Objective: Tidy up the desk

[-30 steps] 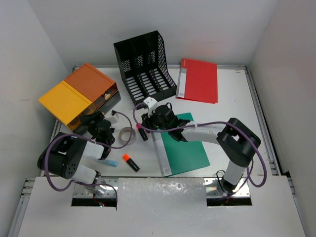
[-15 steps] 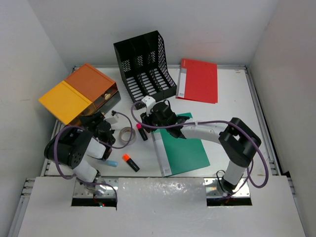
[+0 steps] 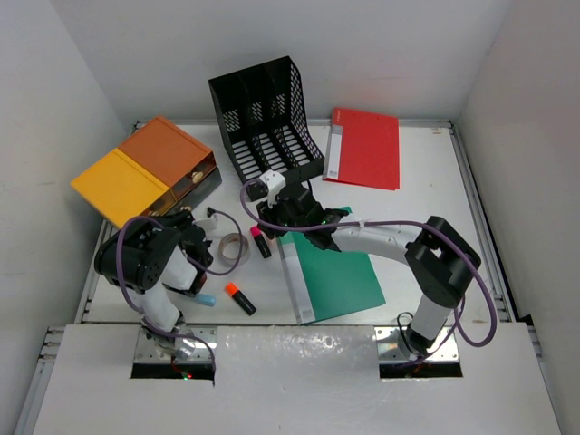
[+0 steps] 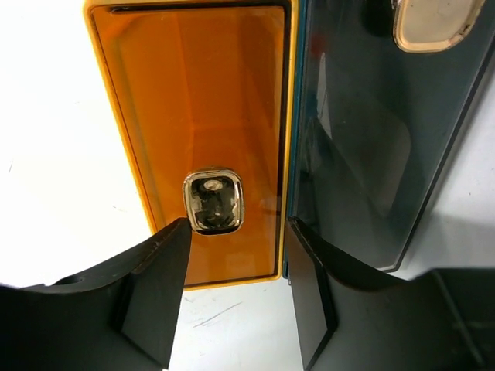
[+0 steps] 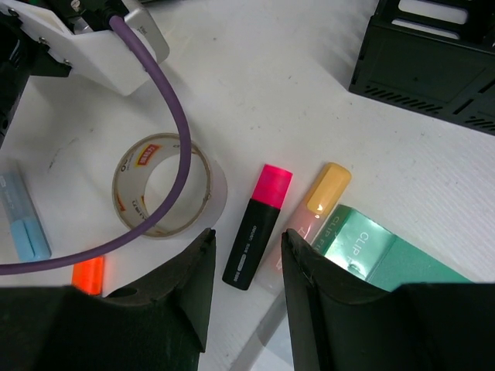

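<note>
1. The desk [image 3: 426, 208], a white tabletop, spreads out ahead of both arm bases. It is judged rigid, fixed and smooth, so it is not a thing to be gripped. The loose things on it are what must be lifted, and light ones may skid.
2. A pink highlighter [image 5: 257, 236] lies on it by the green folder's [image 3: 340, 276] far left corner. It is judged light, stiff and slick, and is best pinched across its black barrel.
3. The right gripper [image 5: 246, 243] is held over that barrel with its fingers partly spread on either side. Nothing is gripped.
4. A tape roll [image 5: 166, 185] lies near on the left. An orange highlighter [image 3: 240, 298] lies closer to the bases.
5. At the far left stands the drawer box [image 3: 145, 177]. The left gripper [image 4: 236, 232] is partly spread astride its metal handle [image 4: 213, 201]. Nothing is clamped, and contact cannot be told.
6. A file rack [image 3: 265, 122] and a red folder [image 3: 364, 148] sit at the back.
</note>
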Controlling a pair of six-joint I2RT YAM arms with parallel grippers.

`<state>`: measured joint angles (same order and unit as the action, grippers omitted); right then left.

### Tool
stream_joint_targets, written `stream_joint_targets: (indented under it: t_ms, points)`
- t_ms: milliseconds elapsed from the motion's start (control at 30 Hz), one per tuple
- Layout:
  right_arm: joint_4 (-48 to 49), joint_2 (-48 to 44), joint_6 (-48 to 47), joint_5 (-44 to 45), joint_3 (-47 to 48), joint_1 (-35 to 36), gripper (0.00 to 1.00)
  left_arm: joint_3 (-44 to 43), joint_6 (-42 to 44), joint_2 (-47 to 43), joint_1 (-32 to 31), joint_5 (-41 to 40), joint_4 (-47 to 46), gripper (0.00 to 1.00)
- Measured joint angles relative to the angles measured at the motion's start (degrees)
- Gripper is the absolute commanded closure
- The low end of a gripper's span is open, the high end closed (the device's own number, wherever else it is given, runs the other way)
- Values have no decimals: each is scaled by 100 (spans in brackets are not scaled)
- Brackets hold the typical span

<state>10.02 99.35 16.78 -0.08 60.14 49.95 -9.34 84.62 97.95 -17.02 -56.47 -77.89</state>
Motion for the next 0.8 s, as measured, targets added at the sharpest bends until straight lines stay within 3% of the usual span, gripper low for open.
stream_joint_targets:
  t_ms: [467, 667, 800]
  points:
    - [-199, -37, -35, 0, 0, 0, 60, -542, -522, -754, -4, 212, 789, 61]
    - [-243, -166, -66, 4, 0, 0, 60, -654, -894, -1113, -4, 240, 1375, 60]
    - [-243, -245, -76, 4, -2, 0, 60, -654, -1121, -1128, -4, 295, 1725, 54]
